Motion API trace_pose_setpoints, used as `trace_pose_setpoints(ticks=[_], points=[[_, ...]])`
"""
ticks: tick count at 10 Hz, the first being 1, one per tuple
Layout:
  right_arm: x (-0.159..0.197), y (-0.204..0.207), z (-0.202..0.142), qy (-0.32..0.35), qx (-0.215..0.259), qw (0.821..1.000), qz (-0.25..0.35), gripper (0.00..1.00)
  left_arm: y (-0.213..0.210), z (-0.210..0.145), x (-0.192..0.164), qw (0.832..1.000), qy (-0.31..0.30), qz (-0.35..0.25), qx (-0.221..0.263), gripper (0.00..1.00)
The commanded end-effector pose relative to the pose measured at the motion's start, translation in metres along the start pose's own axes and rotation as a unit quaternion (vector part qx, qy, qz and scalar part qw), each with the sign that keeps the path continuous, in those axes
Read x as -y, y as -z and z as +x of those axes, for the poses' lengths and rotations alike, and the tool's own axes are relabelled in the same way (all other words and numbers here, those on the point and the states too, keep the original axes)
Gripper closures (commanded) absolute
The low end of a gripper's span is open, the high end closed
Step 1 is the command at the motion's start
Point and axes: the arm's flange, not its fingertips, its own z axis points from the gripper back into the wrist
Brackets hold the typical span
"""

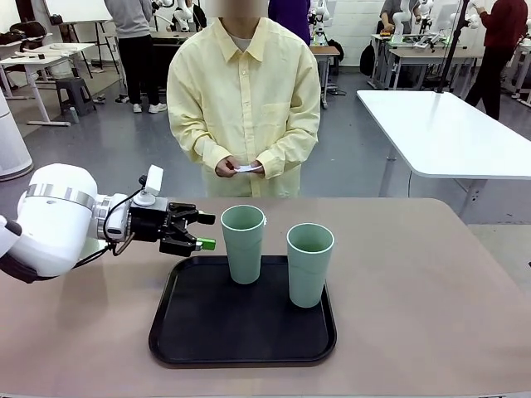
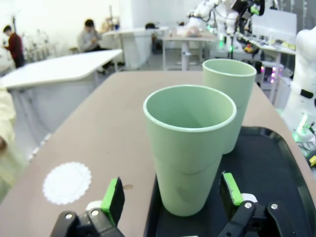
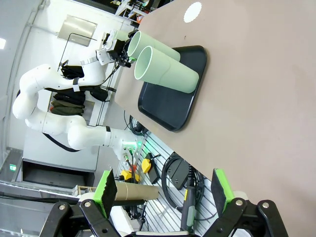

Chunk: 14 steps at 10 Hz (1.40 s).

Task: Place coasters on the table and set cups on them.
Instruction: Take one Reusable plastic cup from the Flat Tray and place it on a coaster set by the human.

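Note:
Two mint-green cups [image 1: 243, 243] [image 1: 309, 263] stand upright on a black tray [image 1: 207, 332] on the beige table [image 1: 415, 282]. My left gripper [image 1: 207, 231] hovers open just left of the left cup. In the left wrist view that cup [image 2: 190, 148] stands close ahead between the open fingers of the left gripper [image 2: 172, 195], with the second cup [image 2: 232, 94] behind it. One white scalloped coaster [image 2: 67, 182] lies on the table beside the tray, and it also shows in the right wrist view [image 3: 192, 12]. The right gripper [image 3: 163, 192] is open and holds nothing.
A person in a pale yellow shirt stands at the far edge, holding a small white disc [image 1: 247, 168] in both hands. A white table [image 1: 448, 124] stands at the back right. Bare tabletop lies right of the tray.

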Motion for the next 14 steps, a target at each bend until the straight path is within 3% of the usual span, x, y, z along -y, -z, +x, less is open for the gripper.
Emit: trace_pose_setpoints(ticks=[1, 14], points=[[0.0, 0.0, 0.0, 0.0, 0.002, 1.0, 0.006, 0.0, 0.017, -0.012, 0.0, 1.0, 0.021, -0.004, 0.0, 0.0], [0.0, 0.0, 0.0, 0.0, 0.002, 1.0, 0.006, 0.0, 0.052, -0.049, -0.004, 0.997, 0.005, -0.078, 0.004, 0.0]])
